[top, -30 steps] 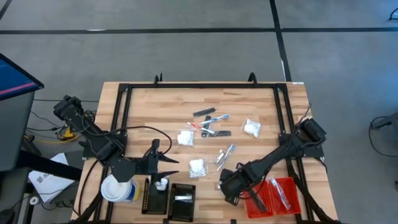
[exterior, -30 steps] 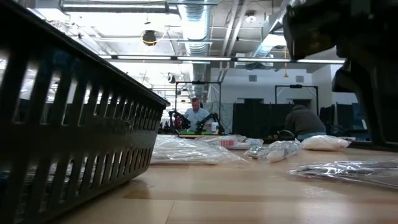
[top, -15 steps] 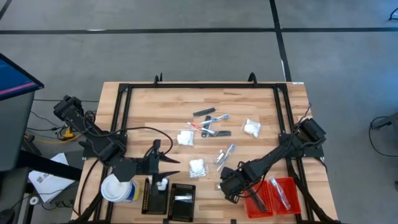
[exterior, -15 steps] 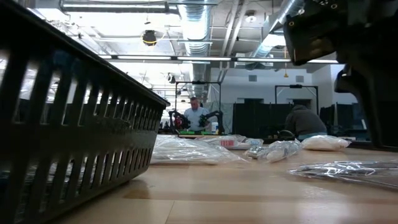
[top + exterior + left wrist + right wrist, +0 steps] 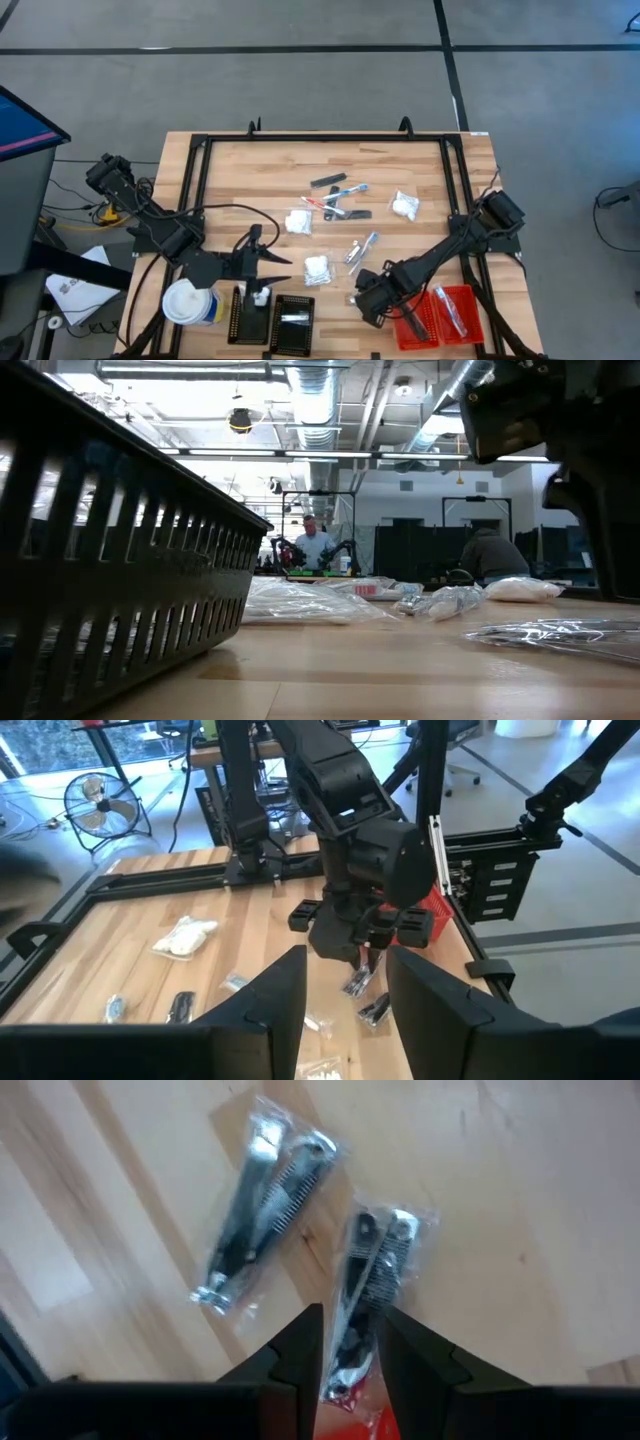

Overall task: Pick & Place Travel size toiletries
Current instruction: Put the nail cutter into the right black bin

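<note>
Wooden table (image 5: 250, 175) with a black frame, toiletries scattered mid-table: white packets (image 5: 317, 268), blue and red sticks (image 5: 340, 195), dark bars (image 5: 328, 181), all well apart from the white-topped canister (image 5: 187, 304) at the near left. Right gripper (image 5: 350, 1342) hovers, part open, over a clear-wrapped sachet (image 5: 368, 1295), long axis running straight out along the fingers; a second sachet (image 5: 258, 1220) lies beside it, tilted. Red tray (image 5: 440, 313) holds wrapped items. Black trays (image 5: 272, 320) hold a white piece. Left gripper (image 5: 345, 1005) hovers by them, fingers parted, grasping nothing.

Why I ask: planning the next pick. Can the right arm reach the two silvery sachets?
Probably yes. The right gripper hangs just over the end of the nearer silvery sachet, and both lie flat on the wooden table.
</note>
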Controlling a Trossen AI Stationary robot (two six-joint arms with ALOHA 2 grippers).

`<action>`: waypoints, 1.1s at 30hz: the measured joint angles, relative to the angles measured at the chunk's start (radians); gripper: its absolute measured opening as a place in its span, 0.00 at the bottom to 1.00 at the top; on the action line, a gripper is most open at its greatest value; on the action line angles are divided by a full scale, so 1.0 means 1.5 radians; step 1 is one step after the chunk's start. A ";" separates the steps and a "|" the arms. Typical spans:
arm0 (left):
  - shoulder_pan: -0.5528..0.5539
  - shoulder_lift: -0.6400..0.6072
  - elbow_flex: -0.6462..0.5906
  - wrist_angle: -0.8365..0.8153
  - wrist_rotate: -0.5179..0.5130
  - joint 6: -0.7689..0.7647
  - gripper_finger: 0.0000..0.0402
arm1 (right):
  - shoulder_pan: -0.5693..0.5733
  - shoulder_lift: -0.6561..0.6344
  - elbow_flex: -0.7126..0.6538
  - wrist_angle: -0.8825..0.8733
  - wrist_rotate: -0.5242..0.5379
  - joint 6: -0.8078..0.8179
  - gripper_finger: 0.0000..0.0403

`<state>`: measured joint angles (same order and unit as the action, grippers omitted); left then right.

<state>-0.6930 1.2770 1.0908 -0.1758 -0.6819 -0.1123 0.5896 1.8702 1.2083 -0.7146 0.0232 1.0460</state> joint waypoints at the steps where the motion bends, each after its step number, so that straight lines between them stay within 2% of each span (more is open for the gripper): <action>1: 0.000 0.000 0.000 0.000 0.000 0.000 0.33 | 0.001 0.000 -0.002 -0.003 0.001 0.002 0.22; 9: 0.000 0.000 0.000 0.000 0.000 0.000 0.33 | 0.005 0.000 -0.002 0.000 0.008 0.007 0.22; 16: 0.000 0.000 0.000 0.001 -0.001 0.000 0.33 | 0.009 0.043 0.005 0.043 -0.003 -0.021 0.23; 29: 0.000 0.000 -0.001 0.001 -0.001 0.000 0.33 | -0.003 0.051 0.006 0.037 -0.018 -0.034 0.23; 33: 0.000 0.000 -0.001 0.001 -0.001 0.000 0.33 | -0.003 0.052 0.006 0.082 -0.016 -0.070 0.23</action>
<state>-0.6933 1.2766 1.0901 -0.1741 -0.6830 -0.1123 0.5846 1.9478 1.2179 -0.5911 -0.0009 0.9404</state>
